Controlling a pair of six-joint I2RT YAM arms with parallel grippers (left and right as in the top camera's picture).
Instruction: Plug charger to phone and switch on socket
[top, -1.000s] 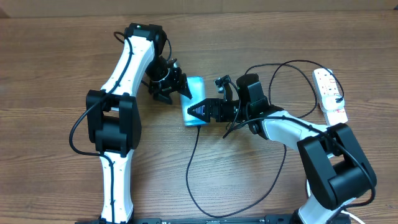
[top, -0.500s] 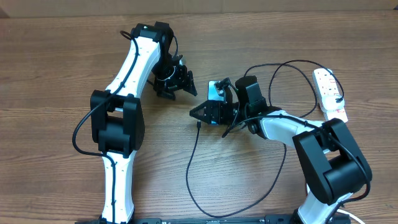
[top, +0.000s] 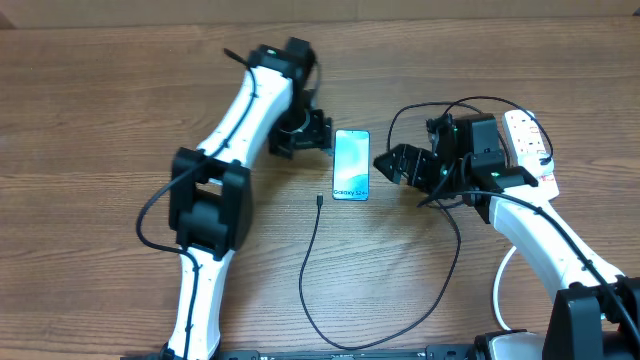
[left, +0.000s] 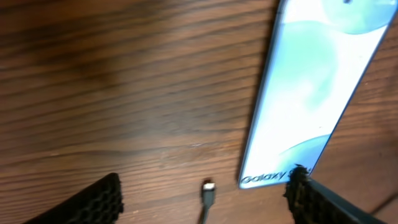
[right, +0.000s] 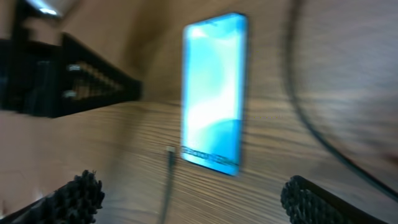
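Left pincer (left: 205, 180): wide open and holding nothing, low over the table (left: 93, 74).
Between its fingers: the tip (left: 208, 190) of the charger (top: 305, 270) lies loose on the wood. It is not in the phone yet.
By its right finger: the bottom corner of the phone (left: 311, 93), just beside the tip but not touching it.
Right pincer (right: 189, 186): wide open too, and empty. It points at the phone from the other side, near it but apart.
Phone: it lies flat between your two pincers, with the screen up and lit.
How the phone will handle: I think it is stiff and smooth, so it may slide on the wood when you push the tip in. Hold it by its long edges, not by the glass.
How the charger will handle: the cord is thin and soft, so it will likely flop and bend. Take it by the hard tip, close to the end, so it stays straight.
Socket (top: 530, 150): it sits behind your right pincer, close by the right arm.
How the socket will handle: it looks small and light, so it may scoot. Press its switch straight down.
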